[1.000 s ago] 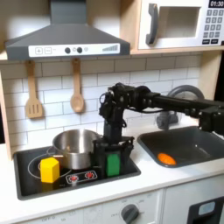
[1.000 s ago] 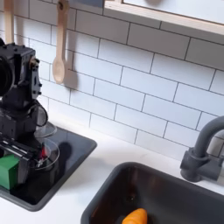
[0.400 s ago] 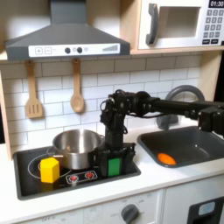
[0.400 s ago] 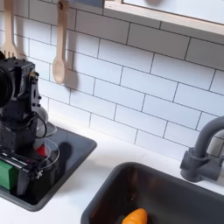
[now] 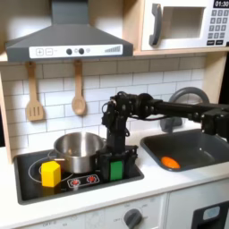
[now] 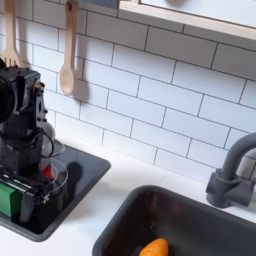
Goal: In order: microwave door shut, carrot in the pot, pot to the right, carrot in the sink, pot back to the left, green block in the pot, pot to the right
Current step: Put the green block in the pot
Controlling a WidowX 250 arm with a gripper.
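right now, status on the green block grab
Gripper down around green block, block on stovetop. Pot just left, empty. Carrot in sink.

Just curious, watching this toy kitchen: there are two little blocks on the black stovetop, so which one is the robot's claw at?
The green block, right of the pot: the gripper is down around it. The yellow block sits apart, left.

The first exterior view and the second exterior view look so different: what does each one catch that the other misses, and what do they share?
First exterior view alone: the microwave door, shut, the range hood, the yellow block and the whole pot on the stovetop.

Second exterior view alone: a close look at the faucet base and the wall tiles behind it.

Both exterior views: the carrot lying in the sink, the claw down around the green block, and a wooden spoon.
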